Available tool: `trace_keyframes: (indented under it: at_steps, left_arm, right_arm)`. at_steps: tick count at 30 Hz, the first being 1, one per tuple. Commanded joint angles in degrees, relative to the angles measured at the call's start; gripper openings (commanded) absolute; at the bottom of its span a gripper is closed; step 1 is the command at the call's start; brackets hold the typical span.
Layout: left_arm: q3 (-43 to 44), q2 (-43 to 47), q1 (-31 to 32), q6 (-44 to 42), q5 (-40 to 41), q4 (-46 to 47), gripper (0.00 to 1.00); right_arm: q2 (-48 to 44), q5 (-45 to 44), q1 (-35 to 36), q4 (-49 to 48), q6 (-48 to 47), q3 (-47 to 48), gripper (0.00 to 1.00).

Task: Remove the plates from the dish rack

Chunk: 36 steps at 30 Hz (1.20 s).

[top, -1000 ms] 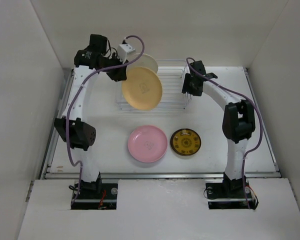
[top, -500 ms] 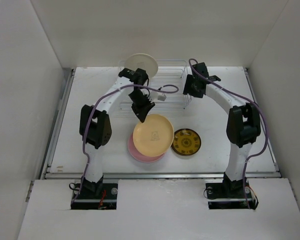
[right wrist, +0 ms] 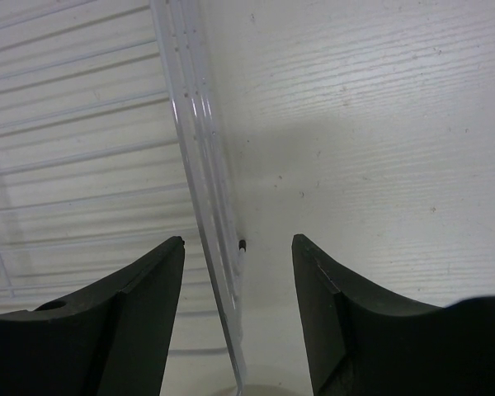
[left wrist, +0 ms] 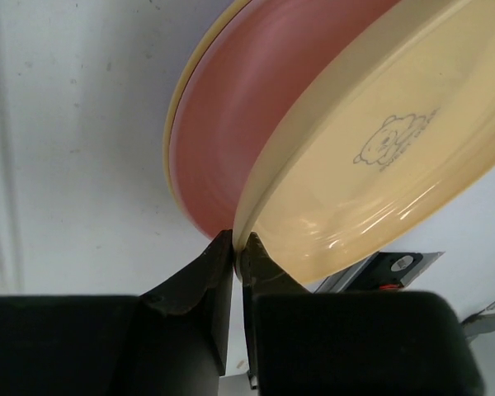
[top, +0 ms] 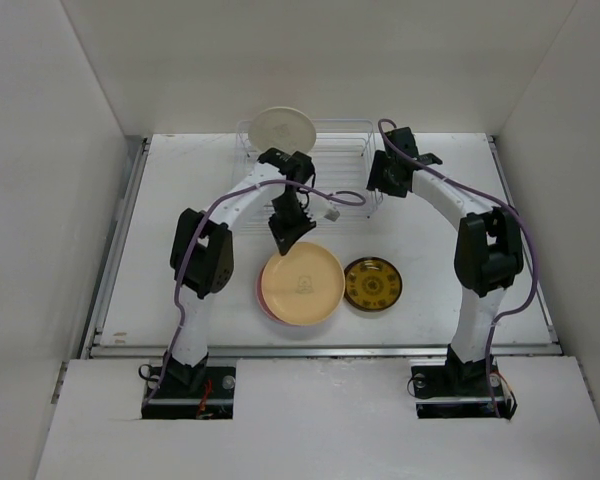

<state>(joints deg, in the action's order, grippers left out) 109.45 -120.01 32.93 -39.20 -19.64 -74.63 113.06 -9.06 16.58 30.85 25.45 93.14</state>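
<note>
Yellow plate, location: the yellow plate (top: 302, 284) lies over the pink plate (left wrist: 223, 124) at the front centre of the table (top: 180, 200). The left gripper (left wrist: 238, 246) is at its far rim.
Left gripper: jaws almost together, pinching the yellow plate's rim between the fingertips. No other contact is visible.
Yellow plate, attitude: face up, with the printed figure showing. The gripped edge is raised off the pink plate, so the plate tilts. Whether the opposite edge rests on the pink plate cannot be told. Round, with no long axis.
Pink plate: flat on the table and mostly covered.
Brown-gold plate (top: 371, 284): flat on the table, just beside the yellow plate on the right. Contact cannot be told.
Cream plate (top: 283, 127): upright at the left end of the dish rack (top: 340, 150).
Right gripper (right wrist: 238, 241): fingers spread, holding nothing, positioned over the rack's right end wall.
</note>
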Motion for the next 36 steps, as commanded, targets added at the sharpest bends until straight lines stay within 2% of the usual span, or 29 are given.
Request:
trace_keyframes:
  at_steps: [1,4,8,11,13,18,21,25,27,29,30,32,33,36]
  left_arm:
    - [-0.46,0.04,-0.41,1.23,1.80,-12.21,0.05]
    - [-0.46,-0.49,-0.41,1.93,3.29,-11.50,0.06]
    - [-0.99,-1.01,-0.41,0.71,1.88,-12.56,0.25]
    - [-0.46,-1.02,-0.41,0.70,1.88,-13.96,0.32]
    - [0.76,-1.02,-0.41,0.70,2.59,-13.96,0.32]
    - [8.92,0.12,-0.94,1.75,2.59,-14.49,0.35]
    - [12.02,0.12,-1.46,-0.42,3.12,-15.98,0.48]
    - [7.72,-0.40,-0.94,-2.20,4.35,-16.51,0.49]
    - [9.54,-1.02,-1.54,-1.33,3.82,-16.51,0.45]
    - [14.27,-1.54,-4.60,3.30,1.55,-14.76,0.42]
    - [20.13,-1.55,-6.02,5.17,0.14,-11.97,0.42]
    - [25.00,-2.16,-8.74,9.12,-2.07,-7.40,0.48]
    - [25.98,-1.12,-11.19,12.36,-2.07,-0.24,0.49]
    - [21.27,3.61,-14.72,15.02,2.92,14.55,0.57]
  right_arm:
    - [-2.49,-0.96,0.38,-2.99,0.39,0.02,0.61]
    - [-1.96,-0.96,0.38,-2.99,-0.14,0.02,0.61]
    - [-1.96,-0.96,0.38,-2.99,-0.66,0.02,0.61]
    - [-1.96,-1.58,0.38,-2.99,-0.67,0.02,0.61]
    - [-1.96,-1.58,0.38,-2.99,-1.19,0.02,0.61]
    - [-1.96,-1.05,0.38,-2.99,-1.19,1.16,0.61]
    - [-1.43,-0.53,0.38,-2.99,-1.19,1.78,0.61]
    - [-0.91,-0.52,0.38,-1.85,-2.24,2.39,0.64]
    - [-0.91,-0.52,0.38,-1.85,-2.25,2.92,0.64]
    - [-0.91,0.00,0.38,-1.85,-2.25,2.92,0.64]
    - [-0.91,0.01,0.38,-1.85,-2.25,2.92,0.64]
    - [-0.38,1.58,0.38,-2.37,-2.25,2.92,0.64]
    - [0.23,1.59,0.38,-2.37,-2.25,3.79,0.64]
    - [1.64,2.20,0.38,-1.85,-2.78,5.20,0.64]
